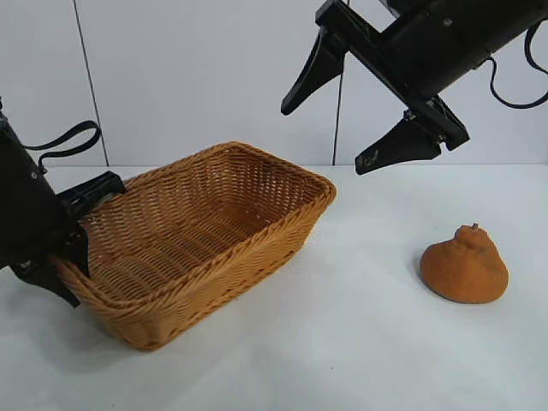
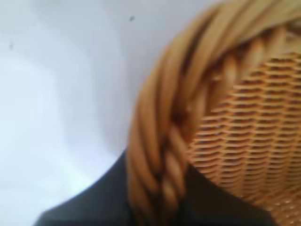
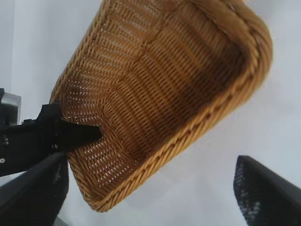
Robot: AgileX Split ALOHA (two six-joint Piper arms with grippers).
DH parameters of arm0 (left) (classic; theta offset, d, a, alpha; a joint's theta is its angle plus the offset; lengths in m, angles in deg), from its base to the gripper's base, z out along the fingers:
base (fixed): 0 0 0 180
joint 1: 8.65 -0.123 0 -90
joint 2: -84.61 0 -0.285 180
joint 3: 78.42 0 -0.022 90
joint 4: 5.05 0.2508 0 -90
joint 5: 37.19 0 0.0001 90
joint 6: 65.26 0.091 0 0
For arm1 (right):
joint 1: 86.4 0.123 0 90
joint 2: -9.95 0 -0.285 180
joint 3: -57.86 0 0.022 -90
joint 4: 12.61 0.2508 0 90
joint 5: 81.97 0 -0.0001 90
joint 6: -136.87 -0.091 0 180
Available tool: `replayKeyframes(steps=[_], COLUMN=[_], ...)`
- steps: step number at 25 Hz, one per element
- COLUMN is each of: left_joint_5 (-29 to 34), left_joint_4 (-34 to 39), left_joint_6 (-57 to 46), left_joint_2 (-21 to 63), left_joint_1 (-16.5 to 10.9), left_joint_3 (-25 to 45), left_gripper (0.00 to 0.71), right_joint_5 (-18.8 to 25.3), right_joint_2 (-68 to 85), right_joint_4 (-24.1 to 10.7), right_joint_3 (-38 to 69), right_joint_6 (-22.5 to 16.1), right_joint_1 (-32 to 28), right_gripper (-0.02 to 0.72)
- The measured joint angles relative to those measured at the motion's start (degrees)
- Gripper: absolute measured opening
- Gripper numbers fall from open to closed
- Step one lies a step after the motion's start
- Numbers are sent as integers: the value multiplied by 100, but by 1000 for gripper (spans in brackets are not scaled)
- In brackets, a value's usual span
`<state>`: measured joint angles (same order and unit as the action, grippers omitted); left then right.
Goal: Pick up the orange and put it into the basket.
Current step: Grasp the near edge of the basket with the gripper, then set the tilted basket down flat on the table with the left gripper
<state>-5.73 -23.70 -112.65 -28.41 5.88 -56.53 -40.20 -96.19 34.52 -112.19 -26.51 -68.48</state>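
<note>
While the left gripper point(image 1: 73, 227) straddles the wicker basket's point(image 1: 257, 244) braided rim at nine o'clock, clamped on it, the orange point(image 1: 464, 265) sits on the white table point(image 1: 368, 342) at four o'clock, neck up, well apart. Right gripper point(image 1: 342, 120): spread wide, empty, overhead, nearer the fruit, which lies below it toward five o'clock. Left wrist view alone shows rim point(image 2: 160, 155) between the fingers; right wrist view misses the orange.

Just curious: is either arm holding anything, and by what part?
The left gripper pinches the basket by its braided rim; the right gripper holds nothing.
</note>
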Motion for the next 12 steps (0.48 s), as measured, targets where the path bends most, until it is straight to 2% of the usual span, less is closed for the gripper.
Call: replayKeyframes(steps=[5, 12], left_joint_5=[585, 1654], left_joint_4=[-202, -293], left_joint_6=[988, 2538], left_joint_2=[85, -419], left_joint_1=[-376, -456], left_joint_3=[-608, -1826], left_gripper=[83, 83], right_joint_5=[0, 0], right_joint_2=[0, 0], right_joint_4=[0, 0], right_joint_3=[0, 0], right_joint_6=[0, 0], right_joint_1=[0, 0], right_gripper=[652, 652])
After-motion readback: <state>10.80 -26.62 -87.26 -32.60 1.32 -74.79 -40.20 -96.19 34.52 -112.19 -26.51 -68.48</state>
